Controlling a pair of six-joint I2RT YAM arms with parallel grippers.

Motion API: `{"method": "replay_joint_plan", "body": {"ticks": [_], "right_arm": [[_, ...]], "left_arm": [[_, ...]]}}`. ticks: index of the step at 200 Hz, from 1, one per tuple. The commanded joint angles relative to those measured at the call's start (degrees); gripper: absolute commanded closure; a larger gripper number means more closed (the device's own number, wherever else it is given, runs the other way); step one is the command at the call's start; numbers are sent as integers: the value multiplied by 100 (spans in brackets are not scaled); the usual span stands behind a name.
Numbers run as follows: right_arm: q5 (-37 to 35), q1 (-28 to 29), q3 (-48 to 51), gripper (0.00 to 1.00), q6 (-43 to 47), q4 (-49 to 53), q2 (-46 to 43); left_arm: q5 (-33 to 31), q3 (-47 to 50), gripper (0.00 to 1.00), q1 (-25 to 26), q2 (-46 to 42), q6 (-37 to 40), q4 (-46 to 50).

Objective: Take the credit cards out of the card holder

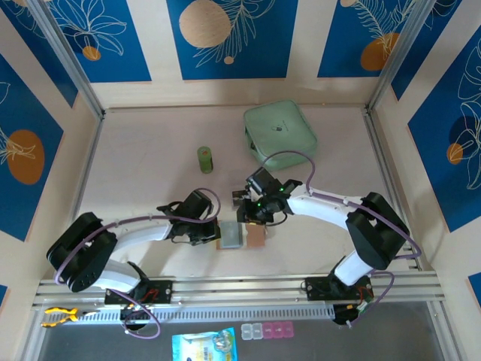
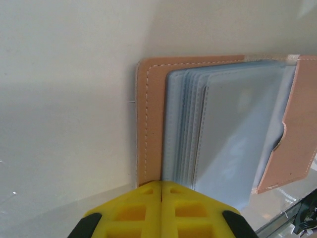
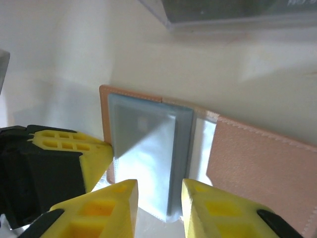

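The card holder [image 1: 242,238] is lying open on the table [image 1: 143,173] between the arms, its long axis running 9 to 3 o'clock overhead. It is sitting just at 3 o'clock from the left gripper [image 2: 161,194], which is clenched on nothing and touching its near edge. The right gripper [image 3: 158,191] is working closer in, jaws parted astride the corner of the grey-blue sleeves [image 3: 148,144], which are stretching toward 7 o'clock from its fingertips.

Open card holder [image 3: 257,163] just ahead of the right gripper [image 3: 159,191]
Its grey-blue pockets [image 3: 148,144] lie just beyond the gap between the parted fingers [image 3: 213,208].
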State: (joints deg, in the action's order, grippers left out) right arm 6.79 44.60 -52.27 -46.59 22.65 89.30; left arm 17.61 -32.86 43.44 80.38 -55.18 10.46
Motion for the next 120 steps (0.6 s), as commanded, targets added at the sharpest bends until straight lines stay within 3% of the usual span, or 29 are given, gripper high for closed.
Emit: {"method": "replay_joint_plan", "body": {"ticks": [1,62,120], "right_arm": [[559,57,186,65,-259,-442,-117],[1058,232,269,66,-507,-991,356],[877,358,121,67,-492,-953,709]], "left_arm": [[-178,-1,97,52,19,12,240],[-229,35,98,51,74,57,304],[-390,-51,98,46,53,157,554]]}}
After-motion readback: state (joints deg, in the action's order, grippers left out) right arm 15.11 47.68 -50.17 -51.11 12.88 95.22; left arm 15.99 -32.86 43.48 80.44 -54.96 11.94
